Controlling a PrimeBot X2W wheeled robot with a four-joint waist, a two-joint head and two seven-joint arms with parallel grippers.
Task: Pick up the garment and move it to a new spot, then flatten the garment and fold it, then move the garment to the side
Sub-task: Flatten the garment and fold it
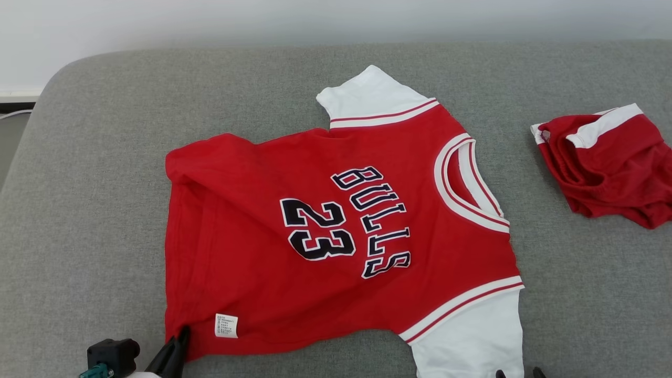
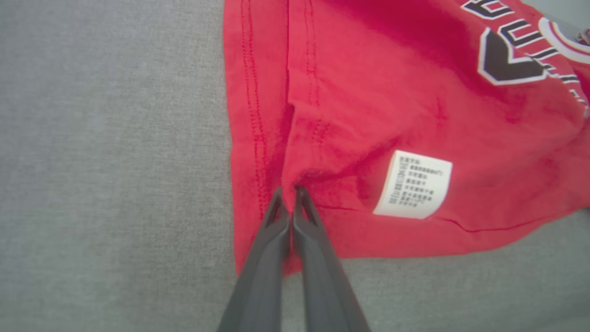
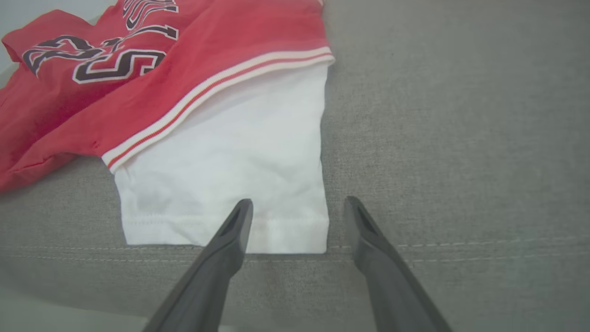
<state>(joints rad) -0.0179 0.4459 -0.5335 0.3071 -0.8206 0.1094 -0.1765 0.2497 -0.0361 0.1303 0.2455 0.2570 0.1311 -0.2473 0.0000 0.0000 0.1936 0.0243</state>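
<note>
The garment (image 1: 236, 252), a red "BULLS 23" jersey with white sleeves, lies spread on a grey cushion (image 1: 84, 210), neck to the right. My left gripper (image 1: 181, 333) is at its near-left hem corner. In the left wrist view the left gripper (image 2: 288, 193) is shut, pinching a fold of the red hem (image 2: 368, 115) beside a white care label (image 2: 412, 184). My right gripper (image 3: 299, 205) stands open at the near corner of the white sleeve (image 3: 230, 161), one finger over the sleeve's hem and the other over bare cushion. Its fingertips (image 1: 517, 373) peek in at the head view's bottom edge.
A second red and white garment (image 1: 604, 163) lies crumpled at the right of the cushion. A pale wall (image 1: 210, 21) runs behind it. The cushion's left edge (image 1: 31, 121) drops off beside the wall. A stitched seam (image 3: 461, 244) crosses the cushion near its front.
</note>
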